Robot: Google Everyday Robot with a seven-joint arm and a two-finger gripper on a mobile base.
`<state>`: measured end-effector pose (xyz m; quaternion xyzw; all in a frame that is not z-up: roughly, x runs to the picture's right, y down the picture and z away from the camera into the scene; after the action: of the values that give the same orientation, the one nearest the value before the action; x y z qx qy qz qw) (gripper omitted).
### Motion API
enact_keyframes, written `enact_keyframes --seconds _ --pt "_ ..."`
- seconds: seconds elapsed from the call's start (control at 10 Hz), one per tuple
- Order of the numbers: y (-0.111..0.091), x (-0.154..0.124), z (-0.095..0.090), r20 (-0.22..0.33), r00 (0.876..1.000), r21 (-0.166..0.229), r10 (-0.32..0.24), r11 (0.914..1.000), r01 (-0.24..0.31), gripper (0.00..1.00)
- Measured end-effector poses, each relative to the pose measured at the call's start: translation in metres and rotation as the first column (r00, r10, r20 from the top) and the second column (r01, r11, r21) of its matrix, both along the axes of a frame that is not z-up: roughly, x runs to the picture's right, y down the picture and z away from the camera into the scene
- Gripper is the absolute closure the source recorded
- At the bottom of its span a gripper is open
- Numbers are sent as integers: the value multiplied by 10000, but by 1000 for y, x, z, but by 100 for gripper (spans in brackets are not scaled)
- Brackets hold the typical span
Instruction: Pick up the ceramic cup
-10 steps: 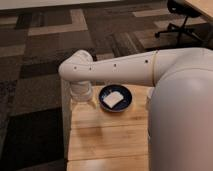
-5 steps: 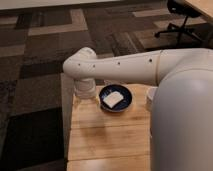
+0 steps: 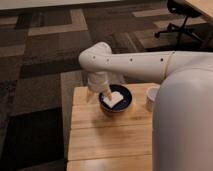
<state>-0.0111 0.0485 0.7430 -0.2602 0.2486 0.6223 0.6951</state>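
Observation:
The ceramic cup (image 3: 152, 97) is small, plain and white. It stands on the wooden table (image 3: 105, 137) at the right, just right of the dark blue bowl (image 3: 123, 102), and my white arm hides part of it. My gripper (image 3: 100, 90) hangs from the wrist at the table's back left, just over the bowl's left rim. It is about a bowl's width left of the cup and holds nothing that I can see. A white piece (image 3: 113, 98) lies in the bowl.
The slatted wooden table ends at the left, with patterned carpet (image 3: 40, 75) beyond. My white arm body (image 3: 185, 115) fills the right side. An office chair (image 3: 181, 22) stands at the far right back.
My arm's elbow and gripper have moved to the right, from the table's left edge toward the bowl. The cup has come into view at the right.

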Motion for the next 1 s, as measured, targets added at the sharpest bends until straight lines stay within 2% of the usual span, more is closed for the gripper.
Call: enact_keyframes --seconds 0.2,0.4,1.0 --pt "-19 28 5 -9 9989 62 -460 9989 460 35" --pt "-29 47 4 -113 9979 130 -637 9979 638 35" --pt "-29 44 4 -67 9979 119 -644 9978 645 35"
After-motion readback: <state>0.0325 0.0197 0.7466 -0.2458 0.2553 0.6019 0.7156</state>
